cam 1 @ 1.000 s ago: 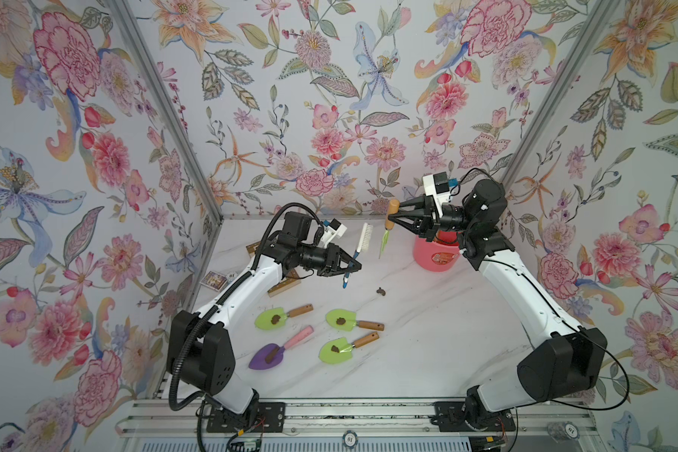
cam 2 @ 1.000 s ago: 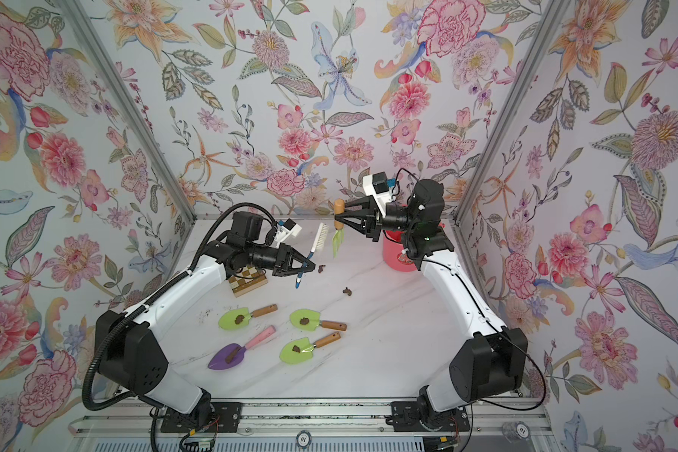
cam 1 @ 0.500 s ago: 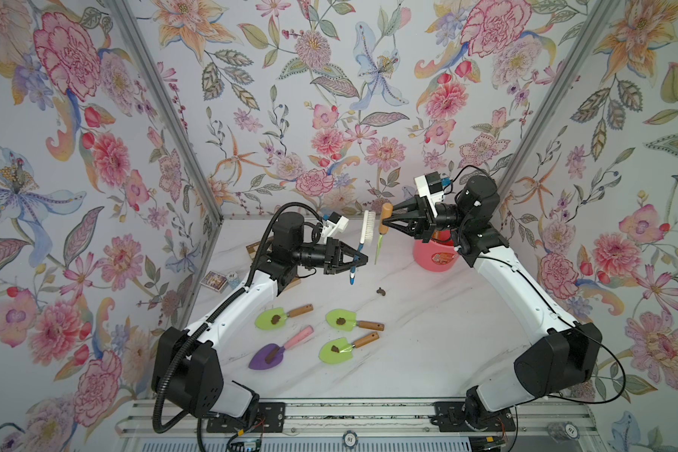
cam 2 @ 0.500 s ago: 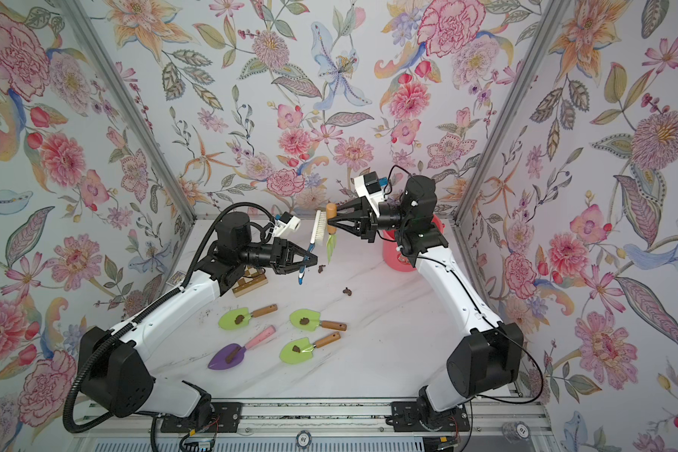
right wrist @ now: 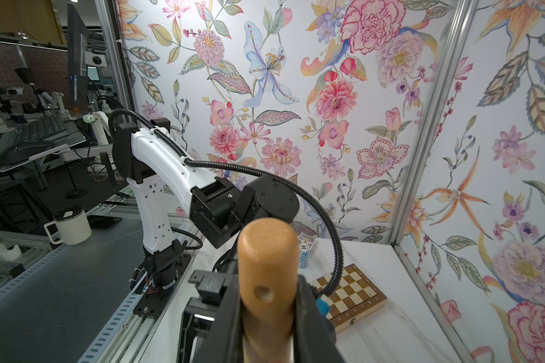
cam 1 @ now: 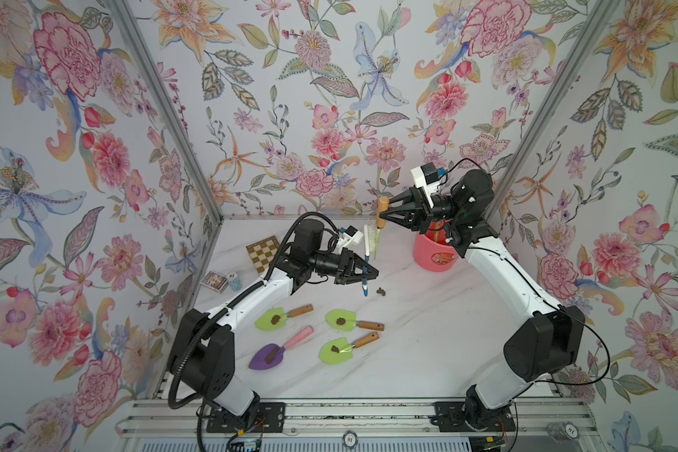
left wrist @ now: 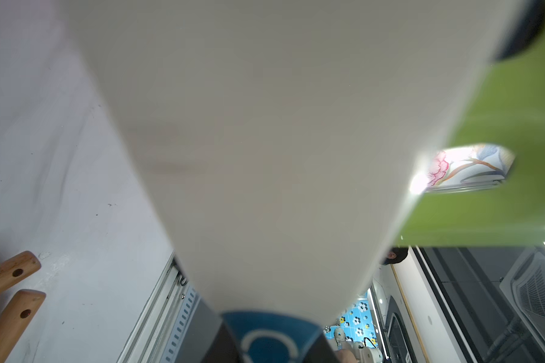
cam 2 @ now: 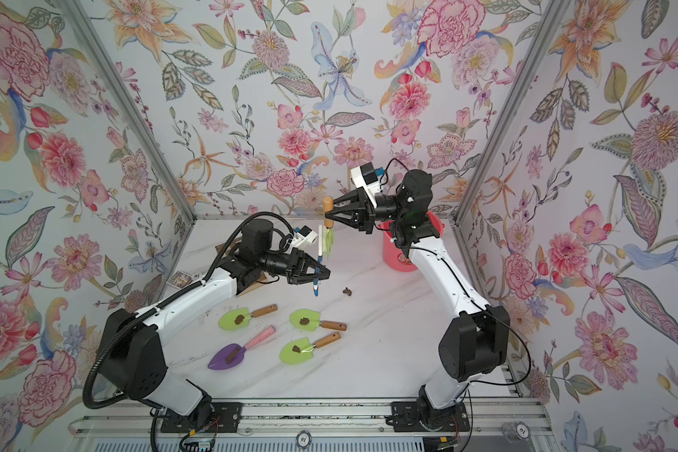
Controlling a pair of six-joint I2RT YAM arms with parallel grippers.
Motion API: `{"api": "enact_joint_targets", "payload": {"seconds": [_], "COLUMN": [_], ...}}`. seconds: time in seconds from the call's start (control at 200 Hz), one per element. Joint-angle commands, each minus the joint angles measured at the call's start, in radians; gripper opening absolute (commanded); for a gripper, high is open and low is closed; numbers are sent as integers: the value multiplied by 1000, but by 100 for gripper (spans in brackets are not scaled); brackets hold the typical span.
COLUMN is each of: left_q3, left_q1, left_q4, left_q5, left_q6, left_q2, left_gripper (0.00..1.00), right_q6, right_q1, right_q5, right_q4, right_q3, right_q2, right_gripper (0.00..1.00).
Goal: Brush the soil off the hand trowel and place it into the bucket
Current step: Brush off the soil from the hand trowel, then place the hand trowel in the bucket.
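Observation:
My right gripper (cam 1: 383, 214) (right wrist: 268, 314) is shut on the wooden handle (right wrist: 266, 267) of a hand trowel, held high above the table. Its green blade (cam 1: 377, 242) (cam 2: 329, 245) hangs downward. My left gripper (cam 1: 368, 274) (cam 2: 322, 276) is shut on the blue handle (left wrist: 271, 339) of a white brush (cam 1: 366, 239) (left wrist: 265, 141). The brush stands upright, with its head against the green blade (left wrist: 516, 125). A lump of soil (cam 1: 381, 291) (cam 2: 347, 290) lies on the table below them. The coral-pink bucket (cam 1: 431, 256) (cam 2: 393, 256) stands behind my right arm. Any soil on the held blade is hidden.
Three green trowels (cam 1: 271, 319) (cam 1: 341, 319) (cam 1: 335, 349) and a purple one (cam 1: 269, 356) lie at the front, each with a soil lump on its blade. A chessboard (cam 1: 262, 254), a small card box (cam 1: 213, 281) and a chip stack (cam 1: 233, 280) sit at the back left.
My right gripper has carried the trowel a little to the left, up to the brush head. My left arm has shifted, bringing its gripper and the brush slightly to the right.

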Motion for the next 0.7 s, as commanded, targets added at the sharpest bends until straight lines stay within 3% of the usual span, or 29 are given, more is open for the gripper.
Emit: {"api": "enact_joint_targets", "payload": {"seconds": [0.0,0.115,0.28,0.48,0.535,0.696], "left_q3": [84,168,199,236,246,295], "left_q1": [-25,-28,-21,10,16,21], "left_q4": [-274,-444,-303,-254,-255,-319], "left_q5": [-31,-142,-228,-351,-392,-513], "left_q6": [245,384,291,251,256,307], "left_q2": [83,176,237,268,262,247], "left_gripper": [0,0,0,0,0,0], "right_q6": [49,51,25,-109,-126,-123], "right_q1": [-12,-61,-166,-243,-255,-300], "right_q5": [2,104,356,871,1081,1304], "right_q4": [82,52,-68,-329,-389,-365], "right_q3": [43,35,11,30,50,33], "right_q2": [-2,-17,-44,-35,-7,79], "right_gripper": [0,0,0,5,4,4]}}
